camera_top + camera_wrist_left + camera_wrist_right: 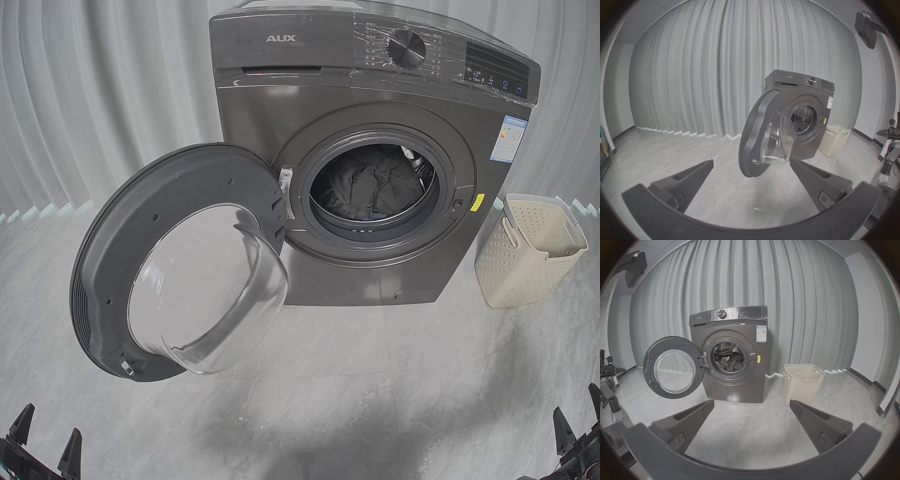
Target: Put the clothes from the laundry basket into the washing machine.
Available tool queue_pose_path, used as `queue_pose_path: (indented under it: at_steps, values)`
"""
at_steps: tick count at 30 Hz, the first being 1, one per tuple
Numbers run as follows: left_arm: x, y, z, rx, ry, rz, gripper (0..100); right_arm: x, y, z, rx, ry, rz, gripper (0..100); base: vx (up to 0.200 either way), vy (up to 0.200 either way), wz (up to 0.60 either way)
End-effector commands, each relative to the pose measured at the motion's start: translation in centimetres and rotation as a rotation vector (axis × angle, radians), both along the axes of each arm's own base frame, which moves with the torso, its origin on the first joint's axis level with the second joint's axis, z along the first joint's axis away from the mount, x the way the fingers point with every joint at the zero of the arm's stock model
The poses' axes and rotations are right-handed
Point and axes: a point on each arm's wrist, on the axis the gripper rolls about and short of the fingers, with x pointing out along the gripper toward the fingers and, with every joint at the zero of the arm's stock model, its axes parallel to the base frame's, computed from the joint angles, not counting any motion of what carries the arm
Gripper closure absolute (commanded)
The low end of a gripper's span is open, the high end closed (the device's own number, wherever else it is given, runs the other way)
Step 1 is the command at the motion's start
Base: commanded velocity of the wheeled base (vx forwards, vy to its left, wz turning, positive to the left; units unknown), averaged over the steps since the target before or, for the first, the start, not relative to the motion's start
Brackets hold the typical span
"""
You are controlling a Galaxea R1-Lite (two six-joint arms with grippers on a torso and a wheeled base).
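The laundry basket [512, 275] stands far right, nearer the right gripper [576, 405]; the open washing machine door [106, 262] hangs left, nearer the left gripper [49, 424]; both grippers are spread apart, empty.

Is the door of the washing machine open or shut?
Open. The door is swung wide to the robot's left, and dark clothes show inside the drum.

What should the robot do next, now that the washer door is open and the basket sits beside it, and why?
Probably bring the left claw up toward the outer edge of the door to start pushing it shut. Dark clothes already lie inside the washing machine, the laundry basket looks empty as far as its inside shows, and that claw is open and holds nothing.
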Motion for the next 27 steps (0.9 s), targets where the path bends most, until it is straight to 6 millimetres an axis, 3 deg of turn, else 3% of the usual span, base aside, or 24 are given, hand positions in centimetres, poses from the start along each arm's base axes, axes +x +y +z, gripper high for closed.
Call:
queue_pose_path:
  at_steps: [1, 5, 23, 27]
  values:
    - [-0.01, 0.0, -0.44, 0.001, -0.001, -0.001, 0, -0.01, 0.0, -0.44, -0.001, -0.001, -0.003, 0, 0.0, 0.0, 0.0]
    - [-0.01, 0.0, -0.44, 0.001, -0.001, -0.001, 0, -0.01, 0.0, -0.44, -0.001, -0.001, -0.002, 0, 0.0, 0.0, 0.45]
    - [0.0, -0.01, -0.48, 0.003, 0.0, -0.006, 0, -0.02, 0.0, -0.4, -0.001, -0.002, -0.005, 0, 0.0, 0.0, 0.0]
    - [-0.01, -0.02, -0.44, 0.001, -0.001, -0.007, 0, -0.01, 0.0, -0.44, -0.001, -0.001, -0.002, 0, 0.0, 0.0, 0.6]
